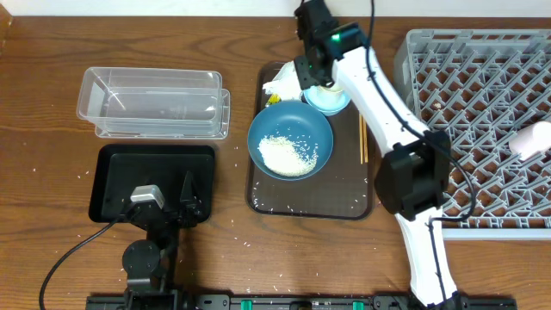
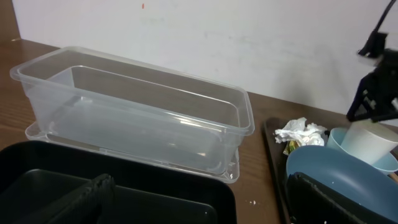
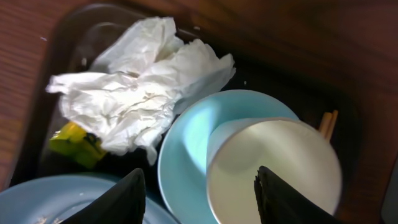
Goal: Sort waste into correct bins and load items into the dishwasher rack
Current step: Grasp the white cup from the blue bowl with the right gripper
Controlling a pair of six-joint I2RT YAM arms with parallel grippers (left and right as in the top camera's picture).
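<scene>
Hovering with right claw (image 3: 202, 196) half open, empty, straight above white cup (image 3: 273, 168) standing in blue dish (image 3: 186, 137).

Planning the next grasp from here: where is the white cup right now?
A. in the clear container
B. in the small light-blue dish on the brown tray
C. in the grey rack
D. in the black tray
B: the white cup stands inside the small light-blue dish on the brown tray, next to the crumpled napkin.
</scene>
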